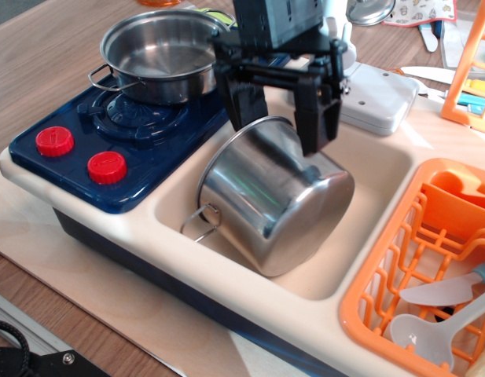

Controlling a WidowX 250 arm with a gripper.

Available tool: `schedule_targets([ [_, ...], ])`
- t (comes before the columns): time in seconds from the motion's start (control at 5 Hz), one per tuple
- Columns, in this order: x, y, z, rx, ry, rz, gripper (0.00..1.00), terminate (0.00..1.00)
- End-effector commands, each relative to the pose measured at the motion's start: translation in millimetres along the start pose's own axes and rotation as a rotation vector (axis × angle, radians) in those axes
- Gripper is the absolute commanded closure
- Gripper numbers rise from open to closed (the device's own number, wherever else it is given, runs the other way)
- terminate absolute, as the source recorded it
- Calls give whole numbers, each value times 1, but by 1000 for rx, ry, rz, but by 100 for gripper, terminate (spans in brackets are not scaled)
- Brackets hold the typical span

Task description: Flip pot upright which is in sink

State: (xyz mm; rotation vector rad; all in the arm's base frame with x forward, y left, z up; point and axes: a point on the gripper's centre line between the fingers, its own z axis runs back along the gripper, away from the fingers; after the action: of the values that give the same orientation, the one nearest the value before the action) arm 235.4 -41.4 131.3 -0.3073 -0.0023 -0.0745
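The shiny steel pot (277,208) lies on its side in the cream sink (380,177). Its mouth faces the back left and its base faces the front right. One wire loop handle (199,224) sticks out at the front left. My black gripper (280,135) hangs over the pot's upper rim with its jaws wide open. The left finger (242,106) stands by the rim on the stove side. The right finger (319,126) reaches down over the pot's upper wall. Nothing is held.
A wider, shallow steel pan (165,51) sits on the blue stove (124,149) to the left, which has two red knobs. A white faucet base (377,98) is behind the sink. An orange dish rack (383,275) holding utensils stands at the right.
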Motion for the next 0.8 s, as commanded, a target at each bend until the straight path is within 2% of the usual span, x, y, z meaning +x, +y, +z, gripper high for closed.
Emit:
schedule_targets([
  [0.0, -3, -13, -1, -53, -91, 91, 0, 0],
  [0.2, -1, -26, -3, -36, -94, 125, 0, 0],
  [0.4, -1, -39, -7, 56, -146, 111, 100, 0],
  [0.6, 0, -51, -7, 261, -216, 35, 100, 0],
])
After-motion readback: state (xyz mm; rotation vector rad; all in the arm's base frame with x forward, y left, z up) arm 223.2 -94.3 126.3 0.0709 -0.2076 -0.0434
